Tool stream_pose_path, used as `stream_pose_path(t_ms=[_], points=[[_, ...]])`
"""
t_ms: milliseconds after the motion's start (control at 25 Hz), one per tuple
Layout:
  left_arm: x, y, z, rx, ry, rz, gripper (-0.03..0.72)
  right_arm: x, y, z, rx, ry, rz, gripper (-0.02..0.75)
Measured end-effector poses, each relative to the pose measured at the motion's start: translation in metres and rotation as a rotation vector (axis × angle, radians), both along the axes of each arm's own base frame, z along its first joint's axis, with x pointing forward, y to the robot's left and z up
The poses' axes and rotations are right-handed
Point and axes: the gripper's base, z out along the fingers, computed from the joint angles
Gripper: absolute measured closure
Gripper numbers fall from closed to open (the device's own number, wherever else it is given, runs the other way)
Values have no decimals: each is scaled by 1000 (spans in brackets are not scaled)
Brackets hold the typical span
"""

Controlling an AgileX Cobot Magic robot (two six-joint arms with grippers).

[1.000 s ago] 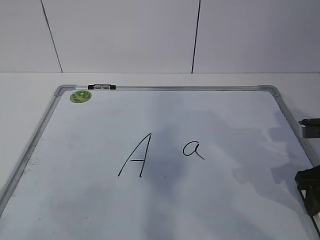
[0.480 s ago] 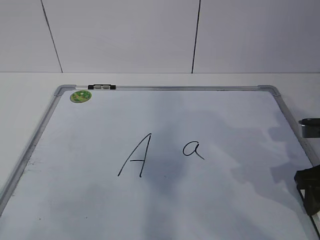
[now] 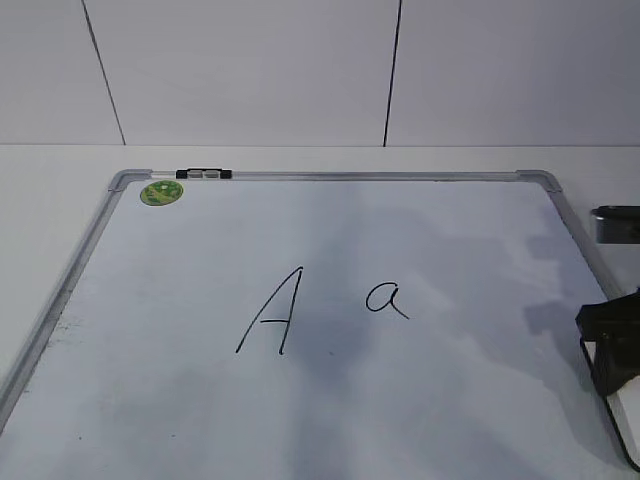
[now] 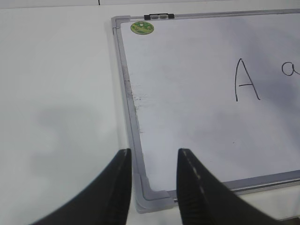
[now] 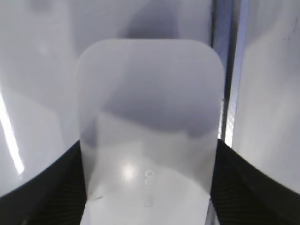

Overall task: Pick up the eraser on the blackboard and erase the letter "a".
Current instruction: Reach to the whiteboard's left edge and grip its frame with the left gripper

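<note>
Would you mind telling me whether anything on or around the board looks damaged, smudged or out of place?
Nothing is damaged or askew. The only blemish is a patch of dark specks on the blackboard, just inside its left frame. The capital "A" and the letter "a" are intact.

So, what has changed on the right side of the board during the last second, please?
The right gripper at the board's right edge has moved: its dark lower part shifted a little left and up in the exterior view, and the grey part above it also rose slightly. In the right wrist view its fingers stand on both sides of the eraser. The whiteboard, the capital "A" and the letter "a" stayed as they were.
</note>
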Motion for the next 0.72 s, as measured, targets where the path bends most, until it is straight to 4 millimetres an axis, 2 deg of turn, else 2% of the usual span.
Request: stream_pose_path(t_ms=[280, 720], points=[[0, 0, 0, 0, 0, 0, 443, 6, 2, 11, 15, -1, -11, 174], [0, 0, 0, 0, 0, 0, 443, 4, 3, 12, 22, 21, -18, 174]])
